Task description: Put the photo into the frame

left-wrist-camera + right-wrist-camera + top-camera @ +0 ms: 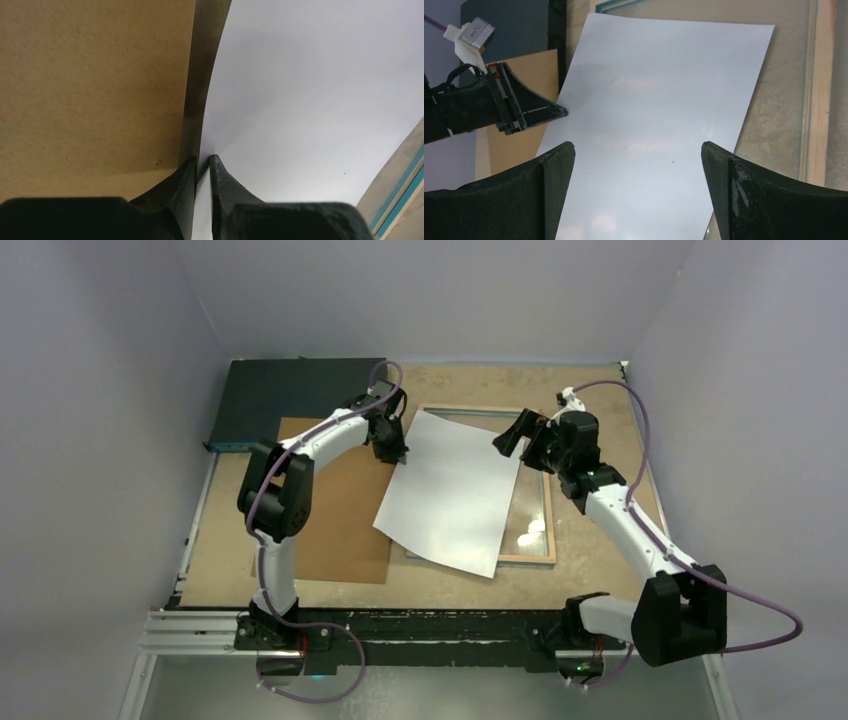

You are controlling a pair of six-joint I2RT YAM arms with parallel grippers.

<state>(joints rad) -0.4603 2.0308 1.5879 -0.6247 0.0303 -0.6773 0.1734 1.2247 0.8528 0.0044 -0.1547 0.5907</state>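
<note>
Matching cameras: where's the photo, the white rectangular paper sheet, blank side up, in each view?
Top external: white paper photo centre, askew over the left of the wood-rimmed rectangular frame.
Left wrist: photo fills the right half, edge inside the black left tool.
Right wrist: photo centre, beyond the open right tool.
Shared landmark: left tool at the photo's edge, in all three.

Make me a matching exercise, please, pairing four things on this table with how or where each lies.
Things:
1. photo
2. frame
3. board
4. box

Descriptions:
a. dark, at the far left corner
b. blank white side up, lying askew
c. brown, flat, left of the frame
d. wooden rim up, partly covered

Pairs: 1-b, 2-d, 3-c, 4-a
</note>
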